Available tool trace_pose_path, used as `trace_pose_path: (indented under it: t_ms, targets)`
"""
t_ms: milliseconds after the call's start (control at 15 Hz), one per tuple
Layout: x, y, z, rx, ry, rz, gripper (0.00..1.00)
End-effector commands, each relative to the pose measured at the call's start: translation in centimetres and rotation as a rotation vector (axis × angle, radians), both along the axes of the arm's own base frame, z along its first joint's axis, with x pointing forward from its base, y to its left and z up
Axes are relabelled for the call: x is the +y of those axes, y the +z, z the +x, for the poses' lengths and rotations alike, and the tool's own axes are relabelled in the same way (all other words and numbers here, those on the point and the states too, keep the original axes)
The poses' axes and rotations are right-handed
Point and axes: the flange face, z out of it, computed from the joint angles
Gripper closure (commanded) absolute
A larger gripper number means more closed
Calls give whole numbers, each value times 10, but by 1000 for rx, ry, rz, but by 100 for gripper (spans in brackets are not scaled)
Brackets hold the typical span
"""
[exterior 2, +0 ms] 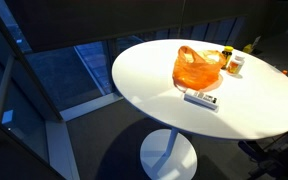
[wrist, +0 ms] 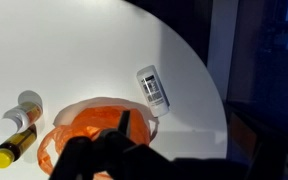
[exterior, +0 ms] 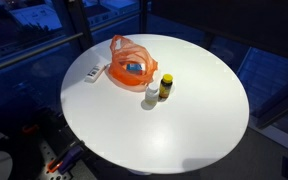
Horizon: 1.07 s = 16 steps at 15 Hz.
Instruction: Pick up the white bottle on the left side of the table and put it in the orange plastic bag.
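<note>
Overhead, the dark hand [wrist: 102, 142] hangs above the orange bag [wrist: 82, 116].

On table [exterior: 189, 115], bottle [exterior: 151, 92] beside bag [exterior: 130, 68]

My work table [exterior 2: 254, 110], seen from the side.
The orange bag [exterior 2: 198, 68] sits mid-table with a flat white box [exterior 2: 201, 97] just before it, and a white bottle [exterior 2: 237, 63] and yellow bottle [exterior 2: 227, 54] close beside.
</note>
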Motion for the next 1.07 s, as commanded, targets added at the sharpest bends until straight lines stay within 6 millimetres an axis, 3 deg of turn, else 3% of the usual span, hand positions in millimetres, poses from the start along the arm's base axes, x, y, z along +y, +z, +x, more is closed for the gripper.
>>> trace_pose_path:
  t_ms: [0, 1000]
  targets:
    - [8, -23, -3, -42, 25, -15, 0]
    - [39, -123, 14, -82, 100, -121, 0]
